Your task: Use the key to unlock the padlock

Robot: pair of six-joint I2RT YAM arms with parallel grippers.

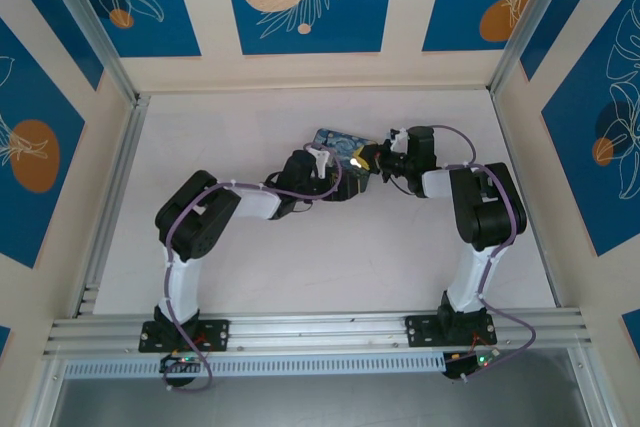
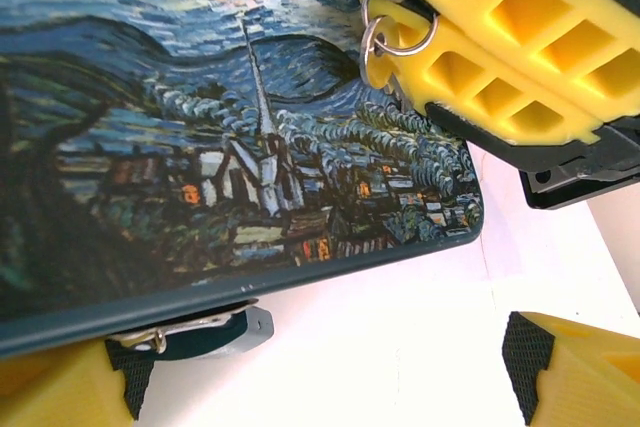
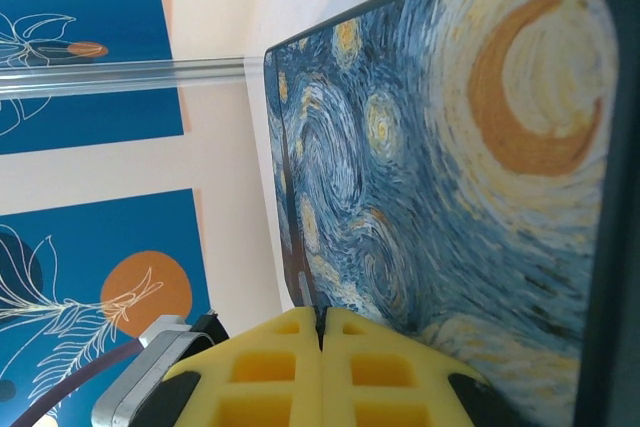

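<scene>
The padlock (image 2: pixel 195 332) sits at the lower left of the left wrist view, under the box's (image 2: pixel 250 97) near edge, its long axis along that edge. The left claw (image 2: pixel 320 372) is spread wide and empty, one finger (image 2: pixel 60 387) just beside the padlock, so this arm is nearer. The right claw (image 3: pixel 321 319) is pinched tight. Rings (image 2: pixel 395 35) dangle from its tips at the upper right, so it probably grips the key, though the blade is hidden. The padlock lies down-left of it, across the lid. No writing is legible.
</scene>
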